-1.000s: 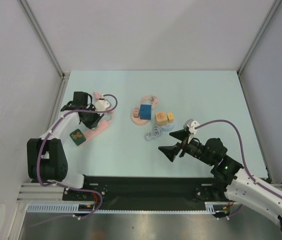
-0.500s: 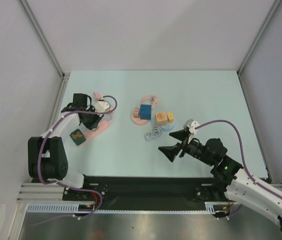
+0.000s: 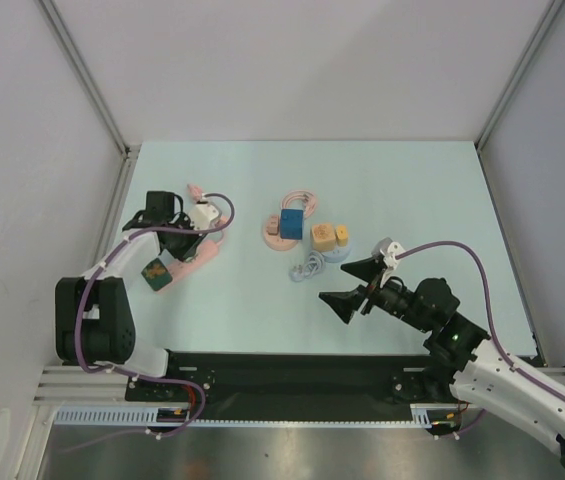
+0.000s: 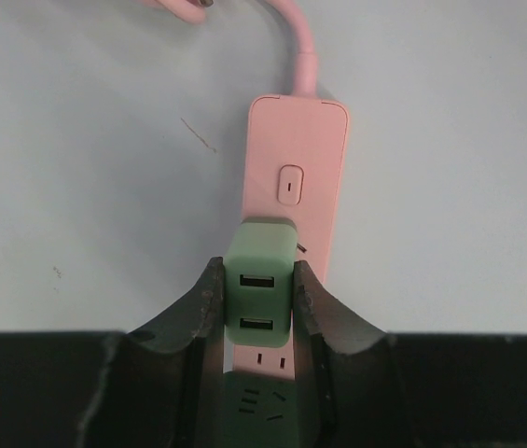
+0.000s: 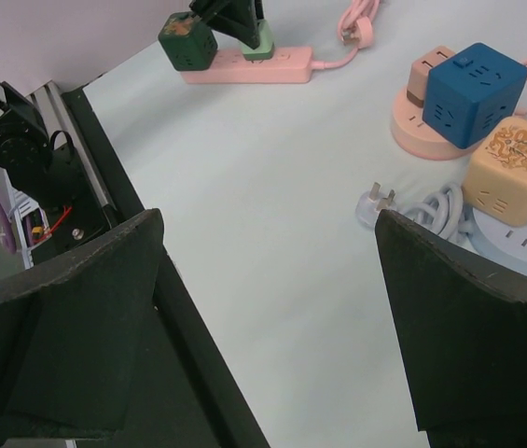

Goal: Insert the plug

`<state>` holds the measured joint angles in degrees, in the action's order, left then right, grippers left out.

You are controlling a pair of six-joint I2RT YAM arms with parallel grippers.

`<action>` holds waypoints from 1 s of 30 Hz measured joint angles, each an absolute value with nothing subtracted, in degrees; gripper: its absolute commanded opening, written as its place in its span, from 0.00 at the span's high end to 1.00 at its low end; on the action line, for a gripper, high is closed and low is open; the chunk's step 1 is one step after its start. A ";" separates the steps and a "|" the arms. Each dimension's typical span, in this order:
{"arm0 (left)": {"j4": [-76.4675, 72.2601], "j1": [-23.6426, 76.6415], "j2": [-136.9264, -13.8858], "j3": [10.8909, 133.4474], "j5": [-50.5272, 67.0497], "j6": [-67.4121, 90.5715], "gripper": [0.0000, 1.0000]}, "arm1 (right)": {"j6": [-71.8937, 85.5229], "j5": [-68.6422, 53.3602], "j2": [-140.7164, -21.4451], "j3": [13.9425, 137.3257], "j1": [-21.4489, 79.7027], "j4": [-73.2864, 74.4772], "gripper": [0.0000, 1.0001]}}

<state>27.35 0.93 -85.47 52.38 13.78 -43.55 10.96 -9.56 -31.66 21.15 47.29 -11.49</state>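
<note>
- The left fingers (image 4: 209,301) grip the green plug (image 4: 259,278) by its 2 side faces, so it sits between their tips, on the pink power strip (image 4: 298,140).
- The strip's switch (image 4: 288,184) lies just beyond the fingertips.
- Press straight down, with the plug square to the strip; a tilt would likely jam the pins.
- I cannot tell whether the pins are seated.
- The right fingers (image 5: 76,308) are spread wide and empty, well apart from the strip.

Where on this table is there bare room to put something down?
Bare: the far band behind the blue cube, the right side past the yellow cubes, and the near middle between the pink strip and right gripper. Crowded: around the cubes and white cable.
</note>
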 measured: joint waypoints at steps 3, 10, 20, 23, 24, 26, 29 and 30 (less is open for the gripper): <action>27.38 0.40 -85.80 52.49 14.35 -43.42 1.00 | 10.98 -9.58 -31.27 21.10 47.11 -11.49 0.00; 27.05 -1.10 -86.06 52.42 16.91 -43.00 1.00 | 11.05 -9.72 -30.94 20.88 46.61 -11.46 0.00; 25.21 -1.15 -86.41 52.14 16.75 -42.30 0.56 | 11.64 -9.98 -30.94 20.80 45.98 -11.46 0.00; 23.83 -1.28 -88.82 51.99 16.14 -41.65 0.52 | 11.77 -9.98 -30.94 20.80 45.89 -11.44 0.00; 23.44 -1.45 -88.84 51.94 16.08 -41.50 0.50 | 11.79 -9.96 -30.94 20.80 45.87 -11.44 0.00; 23.20 -1.54 -88.99 51.90 15.86 -41.30 0.46 | 11.81 -9.96 -30.96 20.80 45.71 -11.44 0.00; 22.85 -1.54 -88.97 51.96 15.42 -41.01 0.37 | 11.84 -9.96 -30.98 20.73 45.60 -11.44 0.00; 22.70 -1.61 -88.97 51.99 15.25 -41.01 0.32 | 11.84 -9.98 -31.07 20.71 45.60 -11.46 0.00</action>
